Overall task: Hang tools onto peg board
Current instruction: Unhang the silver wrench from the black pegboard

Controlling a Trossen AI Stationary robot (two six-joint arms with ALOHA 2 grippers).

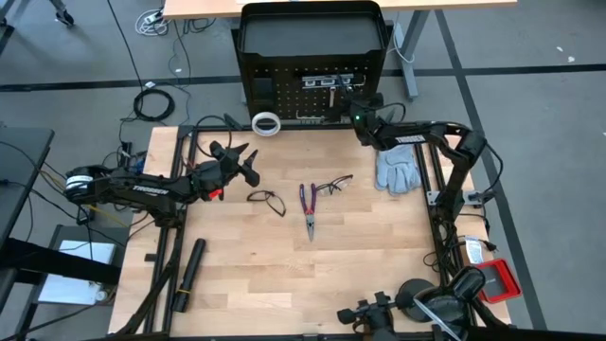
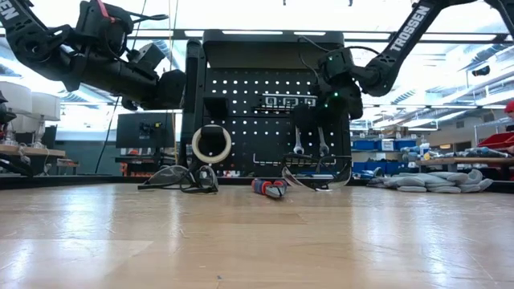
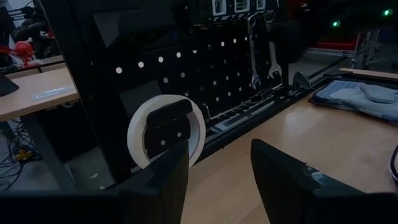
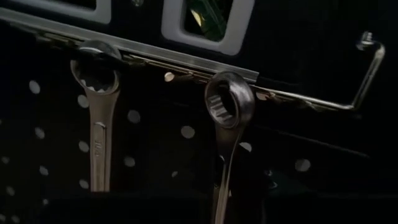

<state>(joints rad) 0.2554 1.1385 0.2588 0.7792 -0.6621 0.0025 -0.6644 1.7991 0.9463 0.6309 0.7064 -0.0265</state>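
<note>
Right gripper (image 1: 352, 102): far, at the peg board (image 1: 284, 85); closure unclear.
Left gripper (image 3: 217, 168): partly open, empty.
Risk: hung wrench (image 4: 225, 143) knocked off on retreat.

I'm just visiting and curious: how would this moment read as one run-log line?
right gripper: at peg board, by two hung wrenches | left gripper: open, over table | pliers, glasses: on table

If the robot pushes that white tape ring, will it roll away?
Probably not. The white tape ring is round and hangs on a holder on the peg board, so a sideways nudge would likely make it swing or shift on the holder. It looks hollow and thin-walled, so it is probably light.
</note>
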